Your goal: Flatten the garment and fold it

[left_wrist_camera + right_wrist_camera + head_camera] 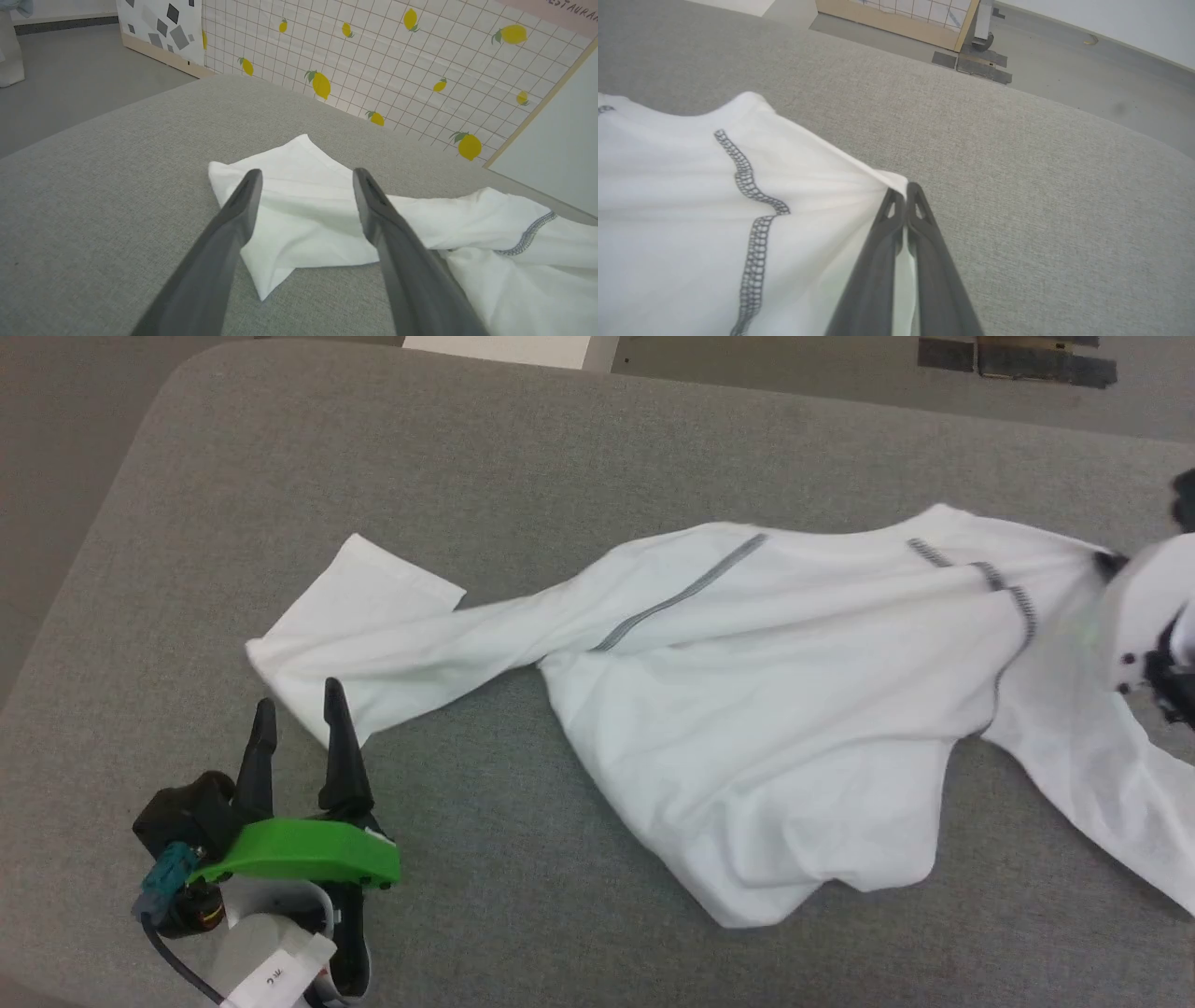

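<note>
Tabletop [467,476] of grey fabric, broad, carrying everything. Across its middle and right, garment [766,709]: white, rumpled, body bunched in soft folds, one sleeve [373,625] trailing left with its cuff doubled over, a second running toward the lower right of the head view. Not yet flat, so flattening first, folding later.

Right gripper [903,189] clamped tight on a pinch of the shirt's far right edge, with tension pleats fanning from the closed tips, just past the grey zigzag stitching [747,186]. Left gripper [299,695] spread wide, holding nothing, aimed at the sleeve end framed between its fingers in the wrist view; poised well above the cloth, not touching it.

Best done thus: lower the left over the cuff, take both layers well in from the corner, close fully. Then draw the two grips apart slowly and level, low over the surface. Stop once free of pleats. Beware a shallow pinch on fabric this thin, and an unrolling cuff.
</note>
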Motion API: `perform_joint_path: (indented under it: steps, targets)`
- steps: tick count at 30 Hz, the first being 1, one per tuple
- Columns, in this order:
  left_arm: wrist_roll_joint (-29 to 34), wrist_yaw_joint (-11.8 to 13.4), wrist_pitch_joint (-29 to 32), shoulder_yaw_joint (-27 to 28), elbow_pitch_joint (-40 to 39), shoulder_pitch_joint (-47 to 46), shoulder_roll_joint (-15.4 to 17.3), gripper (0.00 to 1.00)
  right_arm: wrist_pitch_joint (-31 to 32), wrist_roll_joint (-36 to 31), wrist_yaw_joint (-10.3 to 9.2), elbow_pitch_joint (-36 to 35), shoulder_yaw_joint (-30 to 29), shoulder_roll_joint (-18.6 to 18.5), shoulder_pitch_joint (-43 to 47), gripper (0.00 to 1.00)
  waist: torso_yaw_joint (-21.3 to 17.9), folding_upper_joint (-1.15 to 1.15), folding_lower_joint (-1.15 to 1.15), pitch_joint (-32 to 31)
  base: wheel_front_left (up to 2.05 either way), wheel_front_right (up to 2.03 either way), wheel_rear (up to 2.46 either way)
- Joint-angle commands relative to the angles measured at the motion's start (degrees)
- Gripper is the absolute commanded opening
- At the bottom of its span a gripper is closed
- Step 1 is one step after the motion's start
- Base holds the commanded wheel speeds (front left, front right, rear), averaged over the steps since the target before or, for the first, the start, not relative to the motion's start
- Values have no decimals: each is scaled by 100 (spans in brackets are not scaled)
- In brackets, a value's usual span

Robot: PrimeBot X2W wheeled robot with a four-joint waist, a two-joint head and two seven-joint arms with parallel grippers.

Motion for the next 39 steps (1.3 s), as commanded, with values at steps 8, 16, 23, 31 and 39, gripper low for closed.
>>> perform_joint_path:
  steps: [8,16,23,31,39]
  targets:
    - [149,-1,-27,-33,46,85,-18,100,-68,-929,-11,222,-1600,238,634,0,-267,0,0,-232,0,0,0]
    - [363,-103,-27,-161,175,138,-9,100,-879,-690,-11,-685,-1731,821,1365,100,-444,0,0,-449,0,0,0]
    - [691,-263,228,-502,424,150,273,100,-1795,-474,-11,-2153,-1206,1253,2481,100,-640,0,0,-656,0,0,0]
    - [1039,-271,1440,-726,824,-221,851,100,-1925,-378,-11,-3161,-729,1789,3350,100,-971,0,0,-546,0,0,0]
    - [1264,-158,2900,-777,1292,-614,1396,100,-1930,-334,-11,-3519,-390,1916,3363,100,-1263,0,0,-218,0,0,0]
